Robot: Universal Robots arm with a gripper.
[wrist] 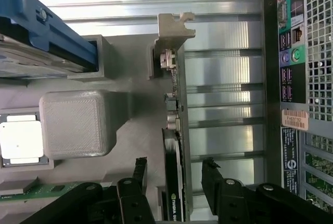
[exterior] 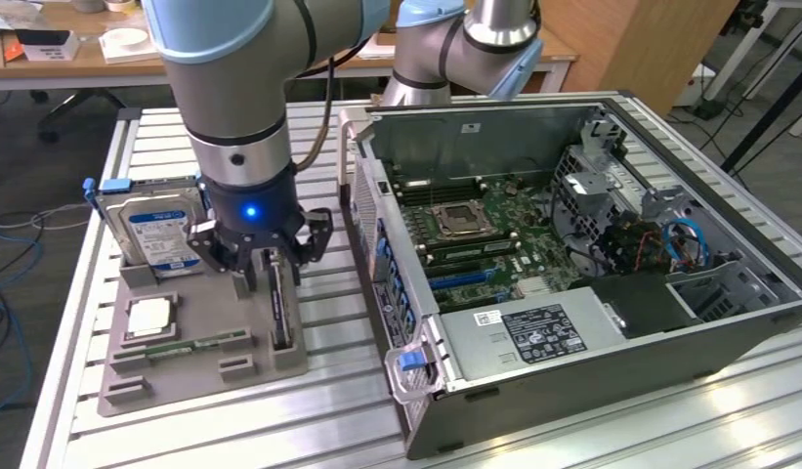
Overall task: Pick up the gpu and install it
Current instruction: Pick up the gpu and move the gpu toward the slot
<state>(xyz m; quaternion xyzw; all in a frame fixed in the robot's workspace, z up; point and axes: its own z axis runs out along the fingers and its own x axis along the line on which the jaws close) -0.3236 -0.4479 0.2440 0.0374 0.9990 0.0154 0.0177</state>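
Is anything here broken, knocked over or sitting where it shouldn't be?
Nothing stands out. The computer case lies on its side with the panel off, which looks deliberate. The gpu stands on edge in the grey holder, straight, between the open jaws. The hard drive stands squarely too.

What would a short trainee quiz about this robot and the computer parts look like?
1. True or false: the claw is open.
2. The gpu sits in the grey holder: A on edge, B lying flat, C hanging from the claw?
3. Fill in: in the exterior view, the open computer case lies to the holder's ____.
Key: 1 true; 2 A; 3 right.
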